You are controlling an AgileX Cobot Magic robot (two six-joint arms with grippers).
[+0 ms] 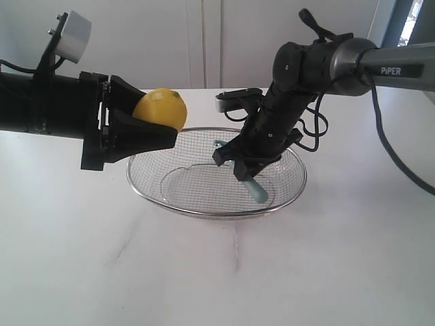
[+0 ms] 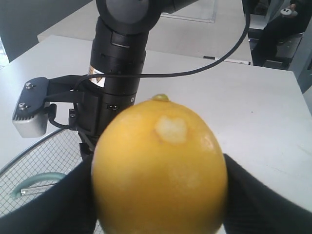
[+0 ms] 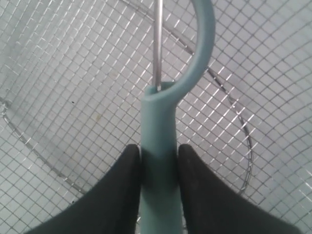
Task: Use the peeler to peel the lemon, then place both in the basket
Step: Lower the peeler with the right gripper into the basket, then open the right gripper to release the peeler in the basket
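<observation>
Both claws are full. My left claw (image 1: 163, 121) clamps the lemon (image 1: 162, 105) up beside the basket (image 1: 204, 212) rim, clear of the way, I judge, while my right claw (image 1: 248, 166) pinches the peeler (image 1: 257, 190) handle low inside the mesh, placed for release.

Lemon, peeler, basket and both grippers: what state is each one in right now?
lemon: held clear of the table in the jaws of the left gripper, near the basket; one small pale peeled patch shows.
peeler: handle clamped by the right gripper, down inside the basket.
basket: upright on the table, lemon not in it.
left gripper: shut on the lemon.
right gripper: shut on the peeler.
</observation>
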